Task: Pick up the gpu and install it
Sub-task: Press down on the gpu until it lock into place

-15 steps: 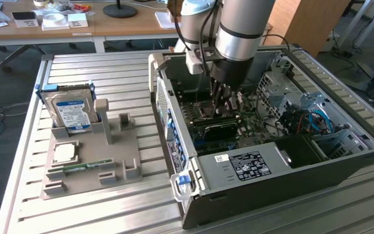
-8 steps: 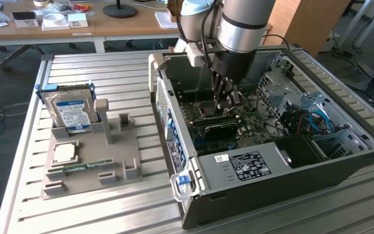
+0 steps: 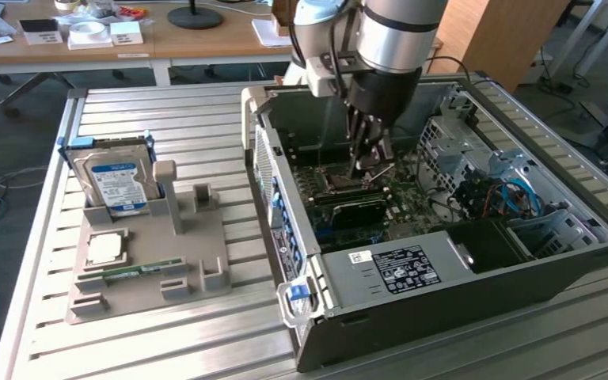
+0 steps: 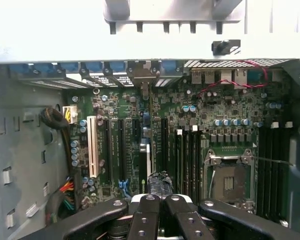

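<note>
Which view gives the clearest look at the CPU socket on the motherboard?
The wrist view: the CPU socket faces the camera nearly square-on, with its metal frame and centre plain to see. The exterior view shows it small and at a slant inside the case, close beside the tip of the claw.

Slatted metal table [image 3: 199,119] bearing an open computer case [image 3: 473,293] beside a grey parts holder [image 3: 177,261].

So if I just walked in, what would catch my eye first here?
Probably the robot arm reaching down into the open computer case, its tool shut just above the green circuit board inside. Next, toward the exterior view's left, a grey holder on the slatted table carries a hard drive with a blue label standing upright.
</note>
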Available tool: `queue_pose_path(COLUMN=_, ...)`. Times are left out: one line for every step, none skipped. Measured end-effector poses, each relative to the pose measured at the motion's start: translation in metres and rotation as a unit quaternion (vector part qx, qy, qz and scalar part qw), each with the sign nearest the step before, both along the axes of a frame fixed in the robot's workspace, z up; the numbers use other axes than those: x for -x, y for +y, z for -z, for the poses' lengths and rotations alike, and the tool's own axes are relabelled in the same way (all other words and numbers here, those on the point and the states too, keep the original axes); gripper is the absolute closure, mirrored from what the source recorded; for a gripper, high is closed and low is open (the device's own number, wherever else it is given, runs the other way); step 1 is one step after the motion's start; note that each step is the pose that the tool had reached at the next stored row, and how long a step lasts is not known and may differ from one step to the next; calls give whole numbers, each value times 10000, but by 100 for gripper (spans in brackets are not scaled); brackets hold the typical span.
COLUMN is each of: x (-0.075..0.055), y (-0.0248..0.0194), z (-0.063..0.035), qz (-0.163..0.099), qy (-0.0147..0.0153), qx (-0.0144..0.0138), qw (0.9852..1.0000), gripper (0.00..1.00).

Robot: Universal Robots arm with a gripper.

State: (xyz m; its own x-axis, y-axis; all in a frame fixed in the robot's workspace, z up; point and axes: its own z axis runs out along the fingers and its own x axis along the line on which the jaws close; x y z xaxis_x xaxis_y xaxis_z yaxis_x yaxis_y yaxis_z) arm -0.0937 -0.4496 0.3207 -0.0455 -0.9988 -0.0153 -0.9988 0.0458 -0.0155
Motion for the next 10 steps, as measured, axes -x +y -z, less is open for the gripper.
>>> queue_pose_path(x=0, y=0, z=-18, qz=0, qy=0, qx=3, qw=10000, gripper=89)
queue_pose_path(x=0, y=0, z=-33, qz=0, qy=0, qx=4, qw=10000, gripper=89)
queue_pose_path(x=0, y=0, z=-50, qz=0, qy=0, qx=7, qw=10000, gripper=89)
queue_pose_path(x=0, y=0, z=-67, qz=0, qy=0, qx=9, qw=10000, gripper=89)
queue_pose_path(x=0, y=0, z=-82, qz=1, qy=0, qx=11, qw=10000, gripper=89)
queue_pose_path(x=0, y=0, z=-98, qz=1, qy=0, qx=14, qw=10000, gripper=89)
queue_pose_path(x=0, y=0, z=-111, qz=1, qy=0, qx=17, qw=10000, gripper=89)
queue_pose_path(x=0, y=0, z=-123, qz=2, qy=0, qx=21, qw=10000, gripper=89)
queue_pose_path(x=0, y=0, z=-132, qz=2, qy=0, qx=25, qw=10000, gripper=89)
queue_pose_path(x=0, y=0, z=-133, qz=3, qy=0, qx=24, qw=10000, gripper=89)
